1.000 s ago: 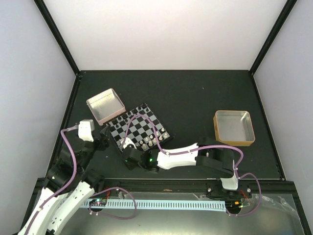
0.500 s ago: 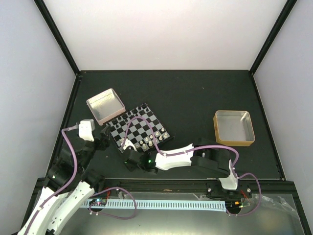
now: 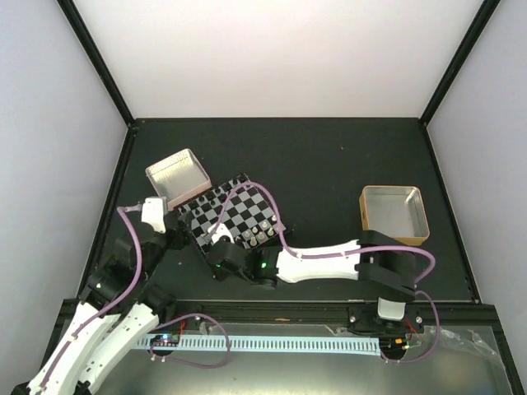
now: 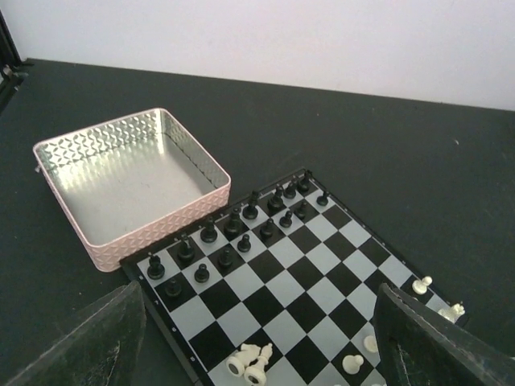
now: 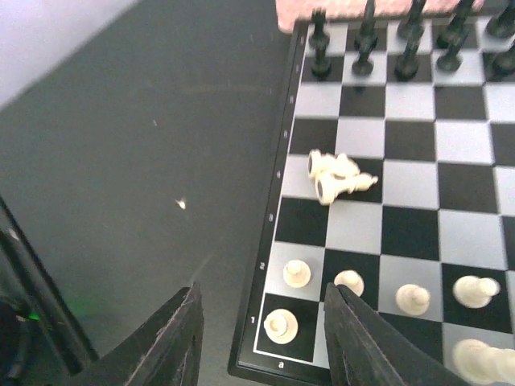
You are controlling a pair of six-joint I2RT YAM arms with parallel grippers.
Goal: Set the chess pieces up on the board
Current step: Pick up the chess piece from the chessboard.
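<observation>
Though the top view is too coarse to count pieces, it shows the board askew on the table, just beside the pink tray and well apart from the gold tray. My left pincer is at its left edge and my right pincer at its near corner. From my left wrist, my left pincer is spread wide and empty, and the black pieces stand in two rows on the far side, which I judge done. From my right wrist, my right pincer is spread and empty too. This view shows the nearest ranks: several chess pieces stand there with gaps between them, while a few toppled ones lie mid-board, so I reckon the cream side is about half set
</observation>
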